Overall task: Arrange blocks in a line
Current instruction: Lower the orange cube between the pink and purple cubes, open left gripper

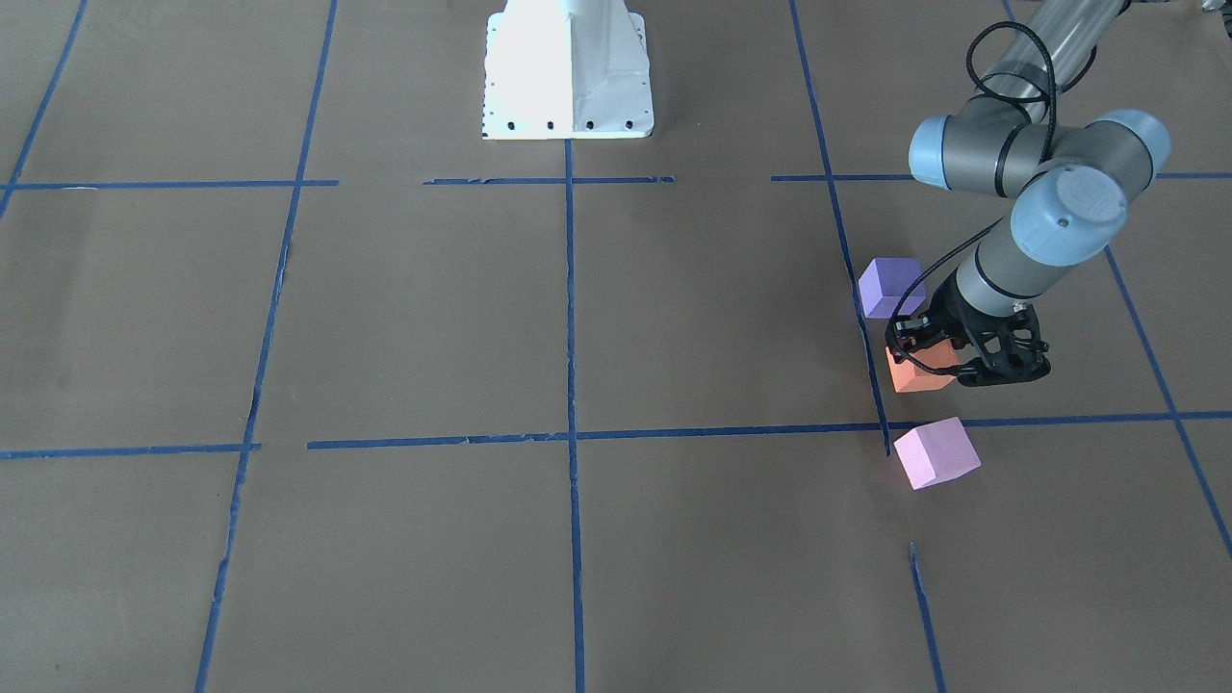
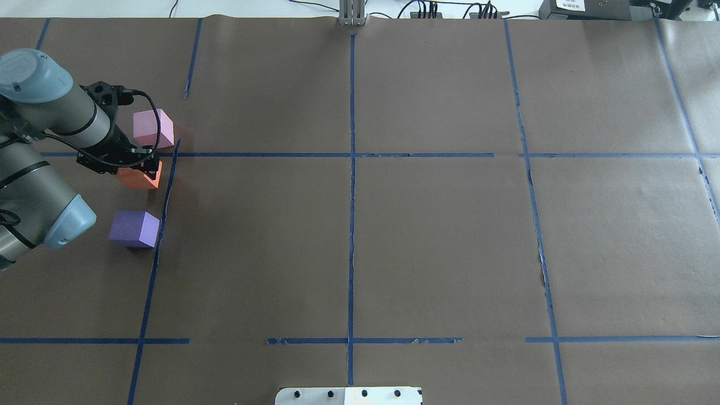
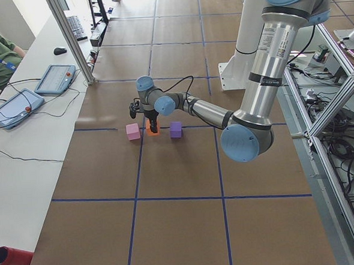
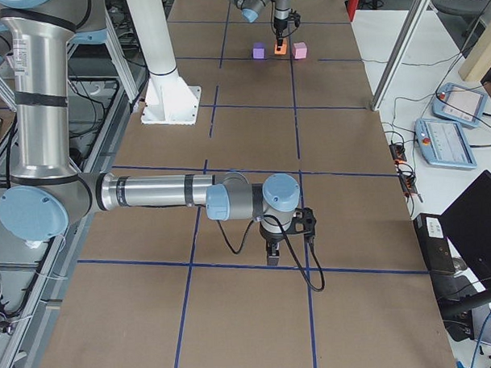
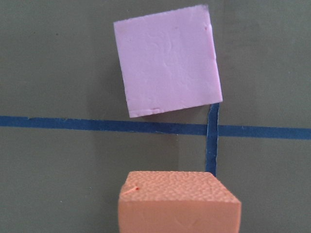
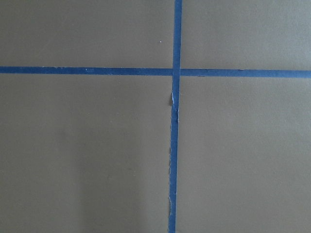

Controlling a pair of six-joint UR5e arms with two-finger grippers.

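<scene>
The orange block (image 1: 914, 375) is held just above the brown paper between the dark purple block (image 1: 890, 287) and the pale pink block (image 1: 936, 452), the three in a rough line along a blue tape line. My left gripper (image 1: 926, 348) is down over the orange block (image 2: 140, 178) and looks shut on it. Its fingers are hidden in the left wrist view, where the orange block (image 5: 180, 204) fills the bottom centre and the pink block (image 5: 167, 60) lies beyond it. My right gripper (image 4: 272, 252) hangs low over bare paper, far from the blocks; I cannot tell whether it is open or shut.
Blue tape lines (image 2: 351, 197) grid the brown paper. The white robot base (image 1: 568, 77) stands at the table's middle edge. Tablets (image 3: 16, 106) and a person sit on the side bench. The right wrist view shows only a tape crossing (image 6: 176, 72).
</scene>
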